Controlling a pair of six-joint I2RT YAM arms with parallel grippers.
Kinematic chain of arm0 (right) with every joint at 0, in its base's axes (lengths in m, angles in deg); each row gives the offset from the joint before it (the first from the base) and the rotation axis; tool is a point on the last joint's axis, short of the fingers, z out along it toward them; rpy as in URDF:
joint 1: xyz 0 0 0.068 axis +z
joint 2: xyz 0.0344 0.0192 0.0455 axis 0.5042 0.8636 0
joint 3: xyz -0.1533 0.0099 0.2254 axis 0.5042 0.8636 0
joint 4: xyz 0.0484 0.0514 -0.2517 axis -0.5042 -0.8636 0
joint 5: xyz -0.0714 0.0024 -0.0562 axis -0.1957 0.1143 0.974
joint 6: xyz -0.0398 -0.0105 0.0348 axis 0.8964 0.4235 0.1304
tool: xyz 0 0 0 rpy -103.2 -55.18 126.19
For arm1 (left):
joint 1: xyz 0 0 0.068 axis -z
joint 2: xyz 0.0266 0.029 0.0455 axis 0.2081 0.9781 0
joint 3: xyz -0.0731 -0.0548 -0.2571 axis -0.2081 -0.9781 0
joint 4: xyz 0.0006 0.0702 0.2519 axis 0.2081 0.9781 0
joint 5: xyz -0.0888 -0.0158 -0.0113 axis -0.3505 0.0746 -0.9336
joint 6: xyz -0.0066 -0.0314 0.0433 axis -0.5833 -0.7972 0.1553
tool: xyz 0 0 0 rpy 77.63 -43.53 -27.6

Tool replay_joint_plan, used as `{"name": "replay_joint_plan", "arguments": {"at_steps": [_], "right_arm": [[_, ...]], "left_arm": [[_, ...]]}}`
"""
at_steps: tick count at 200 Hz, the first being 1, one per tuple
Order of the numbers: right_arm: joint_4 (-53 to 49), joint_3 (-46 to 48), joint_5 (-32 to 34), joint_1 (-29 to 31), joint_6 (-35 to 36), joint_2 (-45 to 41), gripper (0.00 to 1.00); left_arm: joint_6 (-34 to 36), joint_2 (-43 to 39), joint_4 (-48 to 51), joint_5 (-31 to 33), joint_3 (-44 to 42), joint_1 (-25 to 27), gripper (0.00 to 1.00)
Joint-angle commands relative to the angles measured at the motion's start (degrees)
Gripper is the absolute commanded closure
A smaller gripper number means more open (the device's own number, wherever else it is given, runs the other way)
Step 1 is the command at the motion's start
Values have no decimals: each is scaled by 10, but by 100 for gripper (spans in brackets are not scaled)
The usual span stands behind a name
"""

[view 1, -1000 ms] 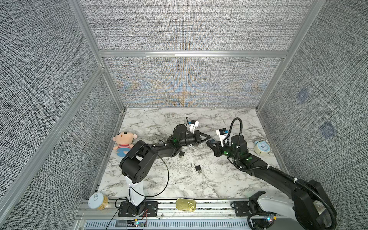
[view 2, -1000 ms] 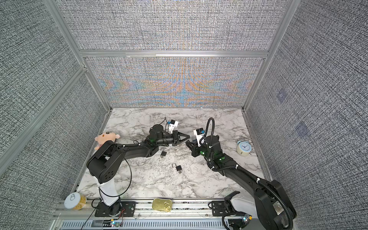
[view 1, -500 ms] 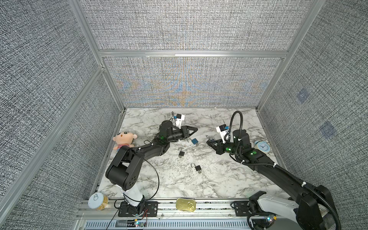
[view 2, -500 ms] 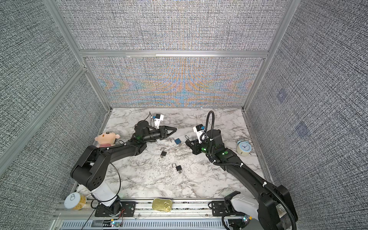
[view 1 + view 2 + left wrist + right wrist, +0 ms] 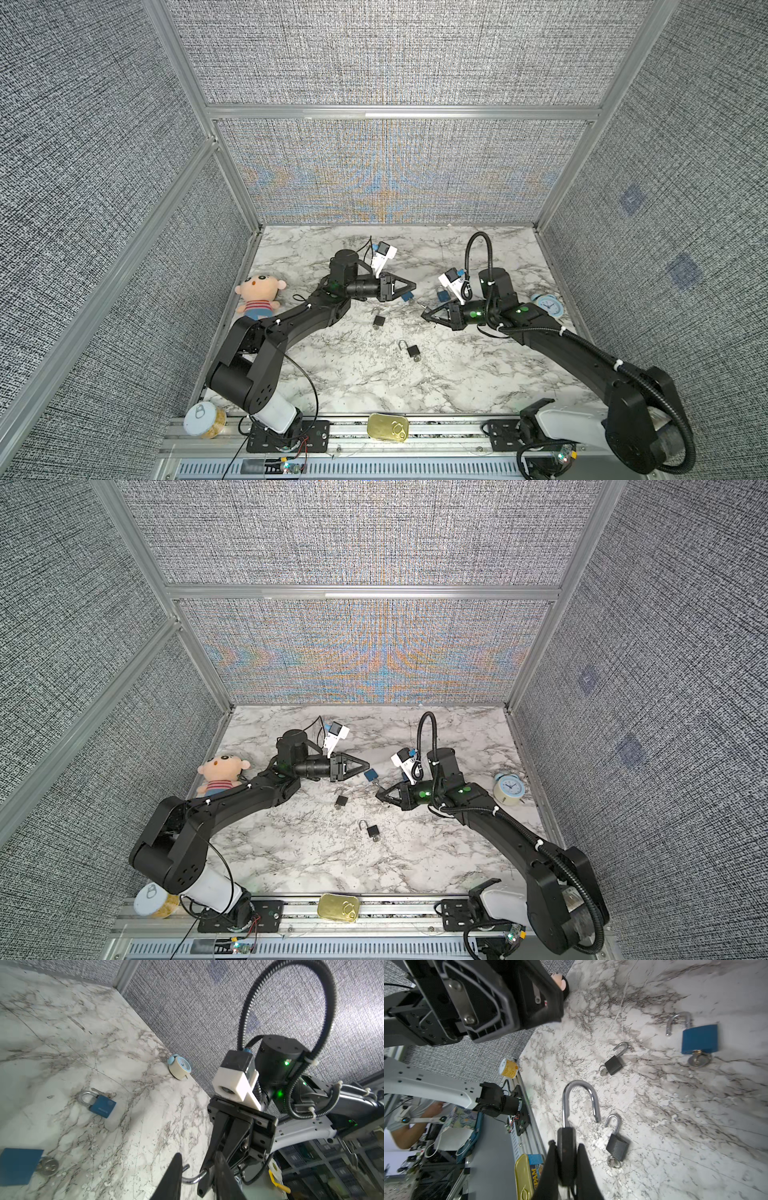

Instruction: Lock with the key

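My right gripper (image 5: 566, 1145) is shut on the body of a black padlock (image 5: 566, 1159) whose steel shackle (image 5: 579, 1093) stands open. No key shows on it. In both top views this gripper (image 5: 424, 318) (image 5: 378, 796) points left, well above the marble. My left gripper (image 5: 413, 286) (image 5: 368, 766) faces it a short way off, open and empty (image 5: 197, 1154). The held shackle (image 5: 193, 1178) shows beyond its fingers. A blue padlock (image 5: 407, 296) (image 5: 699, 1039) with a key (image 5: 698, 1059) in it lies beside the left fingertips.
On the table lie a second blue padlock (image 5: 102, 1105) and two small black padlocks (image 5: 379, 320) (image 5: 411, 351), keys in them. A plush doll (image 5: 257, 293) lies far left, an alarm clock (image 5: 548, 305) far right. A can (image 5: 203, 419) and a tin (image 5: 387, 428) sit on the front rail.
My left gripper, shut and close to the right one a second ago, has opened and pulled back to the left. The right gripper keeps its hold on the padlock and has shifted little.
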Motion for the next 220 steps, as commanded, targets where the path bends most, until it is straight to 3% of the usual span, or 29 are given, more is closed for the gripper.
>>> {"name": "replay_joint_plan", "arguments": {"at_steps": [1,220], "right_arm": [[19,-8,-62,-1,-7,8,100],[26,-8,-59,-22,-31,13,100]], "left_arm": [[42,8,29,-33,8,10,70],[73,5,68,-25,-4,25,76]]}}
